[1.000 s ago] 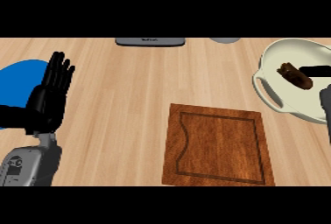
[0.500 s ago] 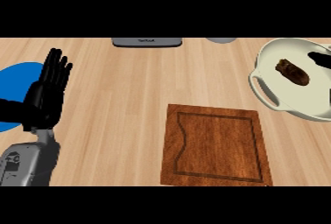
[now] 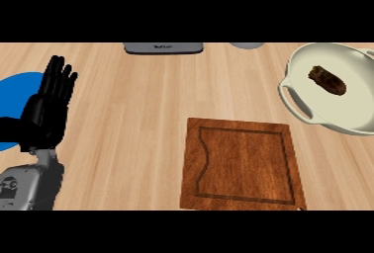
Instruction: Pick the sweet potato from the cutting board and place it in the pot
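Observation:
The brown sweet potato (image 3: 327, 79) lies inside the cream pot (image 3: 300, 69) at the upper right of the counter. Nothing lies on the wooden cutting board (image 3: 244, 165) in the lower middle. My left hand (image 3: 48, 109) rests at the left edge, open, fingers straight and pointing up, over the blue plate. My right hand does not show in the head view.
A blue plate (image 3: 16, 85) sits at the left edge, partly behind my left hand. A grey device (image 3: 163, 47) and a small grey object (image 3: 248, 45) lie along the far edge of the counter.
My right hand, which was over the pot beside the sweet potato, has drawn out of view to the right. The sweet potato stays in the pot. The view has shifted slightly.

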You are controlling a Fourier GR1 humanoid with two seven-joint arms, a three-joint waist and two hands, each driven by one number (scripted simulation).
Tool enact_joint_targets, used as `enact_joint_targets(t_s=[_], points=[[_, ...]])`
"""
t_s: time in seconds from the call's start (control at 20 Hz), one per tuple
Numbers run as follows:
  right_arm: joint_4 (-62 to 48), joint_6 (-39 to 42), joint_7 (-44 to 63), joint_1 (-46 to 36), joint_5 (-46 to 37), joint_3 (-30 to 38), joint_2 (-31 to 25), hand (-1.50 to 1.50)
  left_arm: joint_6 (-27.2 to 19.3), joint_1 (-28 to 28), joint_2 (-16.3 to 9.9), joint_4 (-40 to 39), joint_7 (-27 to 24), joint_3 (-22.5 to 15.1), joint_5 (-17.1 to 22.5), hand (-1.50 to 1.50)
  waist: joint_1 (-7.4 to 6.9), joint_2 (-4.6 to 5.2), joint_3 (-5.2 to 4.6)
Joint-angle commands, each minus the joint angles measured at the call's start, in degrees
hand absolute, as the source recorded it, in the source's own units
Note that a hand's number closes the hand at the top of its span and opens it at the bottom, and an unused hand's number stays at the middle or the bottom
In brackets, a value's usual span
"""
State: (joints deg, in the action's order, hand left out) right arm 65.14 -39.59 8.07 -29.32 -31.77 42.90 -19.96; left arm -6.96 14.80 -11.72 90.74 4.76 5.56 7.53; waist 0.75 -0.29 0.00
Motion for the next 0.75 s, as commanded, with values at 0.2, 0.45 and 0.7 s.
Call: enact_joint_targets(t_s=[0.2,0.45,0.7], points=[[16.5,6.5,-3.9,17.3,12.8,4.2,0.9,-1.5,0.4,0.5,0.0,-1.2,-0.4,1.0,-0.1,0.0,0.03,0.14,0.02],[29.0,8.2,2.1,26.3,13.6,4.4,4.0,-1.5,-0.6,-2.9,1.9,2.9,0.1,-1.0,-1.7,0.0,-0.2,0.05,-0.02],[29.7,11.2,-0.1,30.9,19.4,7.3,1.7,-1.5,3.2,-0.8,0.3,-3.2,-4.0,1.7,0.0,0.0,-0.21,0.21,-0.03]])
